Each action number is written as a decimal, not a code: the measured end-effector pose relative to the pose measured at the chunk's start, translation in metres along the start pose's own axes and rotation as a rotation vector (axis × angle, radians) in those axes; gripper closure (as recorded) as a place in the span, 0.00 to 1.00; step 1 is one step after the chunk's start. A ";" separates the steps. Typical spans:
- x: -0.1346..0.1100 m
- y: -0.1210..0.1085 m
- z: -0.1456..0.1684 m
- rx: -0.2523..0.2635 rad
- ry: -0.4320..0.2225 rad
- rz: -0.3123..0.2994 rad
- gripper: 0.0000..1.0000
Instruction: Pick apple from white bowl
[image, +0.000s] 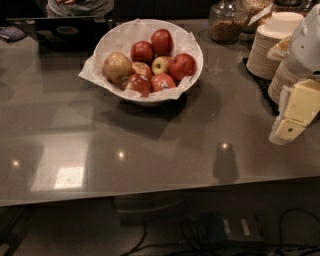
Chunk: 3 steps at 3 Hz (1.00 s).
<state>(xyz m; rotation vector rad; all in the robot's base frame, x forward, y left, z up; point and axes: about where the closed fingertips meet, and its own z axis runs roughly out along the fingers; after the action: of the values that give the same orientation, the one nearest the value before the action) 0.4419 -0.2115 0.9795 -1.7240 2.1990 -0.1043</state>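
1. The apple (118, 67) is lying leftmost in the white bowl (150, 100).
2. The tool (295, 117) is hanging far right, well apart; it is released.
3. The apple is looking firm, smooth and likely slippery, so gripping across its middle seems safest.

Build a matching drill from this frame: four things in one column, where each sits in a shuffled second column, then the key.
Things:
1. apple
2. white bowl
3. gripper
4. glass jar

Places:
a. back of the counter, right of the bowl
b. inside the bowl, at its left side
c. right edge of the view, above the counter, well apart from the bowl
d. on the counter, towards the back, paper-lined, full of fruit

Pairs: 1-b, 2-d, 3-c, 4-a
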 end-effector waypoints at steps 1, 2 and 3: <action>-0.021 -0.009 -0.001 0.056 -0.059 -0.055 0.00; -0.021 -0.009 -0.001 0.056 -0.059 -0.055 0.00; -0.039 -0.015 0.002 0.068 -0.116 -0.068 0.00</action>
<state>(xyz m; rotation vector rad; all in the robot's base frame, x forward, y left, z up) 0.4645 -0.1780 0.9906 -1.7229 2.0321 -0.0929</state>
